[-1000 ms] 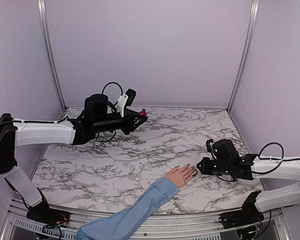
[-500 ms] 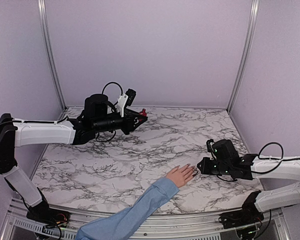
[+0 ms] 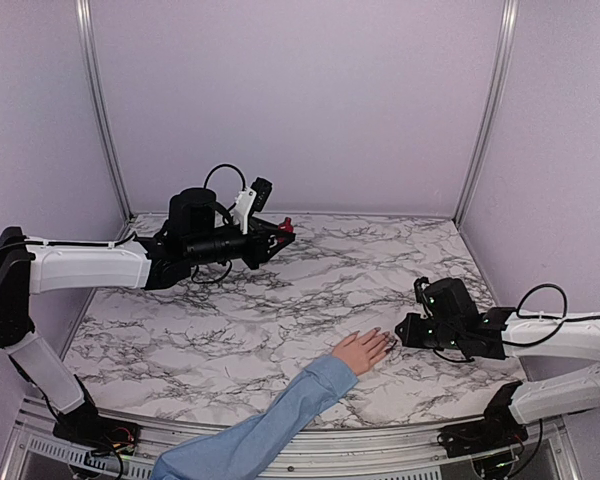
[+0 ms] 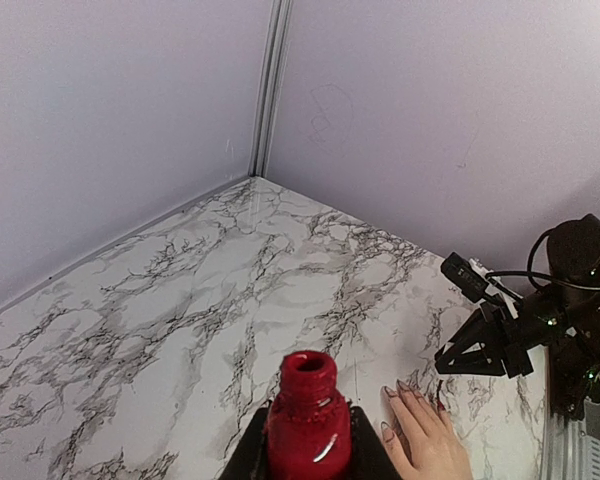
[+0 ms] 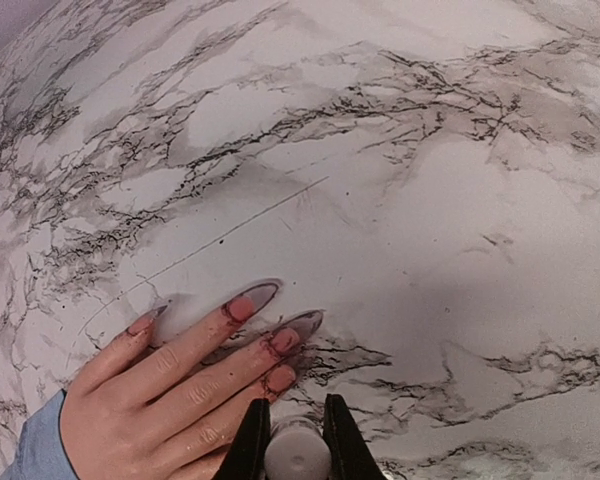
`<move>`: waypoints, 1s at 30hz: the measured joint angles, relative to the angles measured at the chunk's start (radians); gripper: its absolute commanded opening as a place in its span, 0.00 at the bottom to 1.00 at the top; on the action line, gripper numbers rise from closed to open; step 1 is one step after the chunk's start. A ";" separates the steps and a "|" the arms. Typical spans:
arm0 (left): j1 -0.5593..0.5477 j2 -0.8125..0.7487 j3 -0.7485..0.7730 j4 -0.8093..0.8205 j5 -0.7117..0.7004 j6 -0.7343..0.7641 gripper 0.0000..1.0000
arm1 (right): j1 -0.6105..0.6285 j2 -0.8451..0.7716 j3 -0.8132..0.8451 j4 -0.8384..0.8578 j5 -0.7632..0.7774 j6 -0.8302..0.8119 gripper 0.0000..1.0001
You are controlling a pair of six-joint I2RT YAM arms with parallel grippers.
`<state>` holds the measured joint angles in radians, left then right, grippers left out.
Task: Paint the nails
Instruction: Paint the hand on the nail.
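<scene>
Beside the nails (image 5: 242, 303), our right gripper (image 5: 296, 428), pinching the brush handle (image 5: 296, 457), had hardly moved, so painting seemed paused; our left gripper (image 4: 307, 455) clamped the bottle (image 4: 306, 395).

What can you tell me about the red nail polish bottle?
The nail polish bottle is small, glossy and red, glass by its shine, its round neck open with no cap. It stands upright, clamped at the body between the fingers of the left gripper, apparently raised off the marble table near its back edge, apart from the person's hand.
</scene>
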<state>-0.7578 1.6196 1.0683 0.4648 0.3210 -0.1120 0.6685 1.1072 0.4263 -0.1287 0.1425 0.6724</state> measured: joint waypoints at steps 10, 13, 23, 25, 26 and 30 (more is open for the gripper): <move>0.006 0.001 0.000 0.000 0.000 0.000 0.00 | 0.000 0.001 0.001 0.000 0.003 0.009 0.00; 0.006 0.003 0.000 0.000 0.001 0.000 0.00 | 0.000 0.001 0.001 0.000 0.004 0.010 0.00; 0.007 0.003 0.000 0.000 0.003 0.001 0.00 | 0.000 -0.010 0.001 -0.006 0.025 0.013 0.00; 0.008 0.003 0.000 0.000 0.003 0.000 0.00 | 0.000 -0.026 0.001 -0.006 0.028 0.013 0.00; 0.008 0.003 0.000 0.000 0.003 0.000 0.00 | 0.000 -0.036 0.001 -0.006 0.030 0.013 0.00; 0.009 0.003 0.000 0.000 0.007 0.000 0.00 | 0.000 -0.090 0.001 -0.006 0.037 0.012 0.00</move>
<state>-0.7486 1.6226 1.0687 0.4644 0.3283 -0.1116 0.6685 1.0168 0.4271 -0.1349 0.1799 0.6842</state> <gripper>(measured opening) 0.183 0.130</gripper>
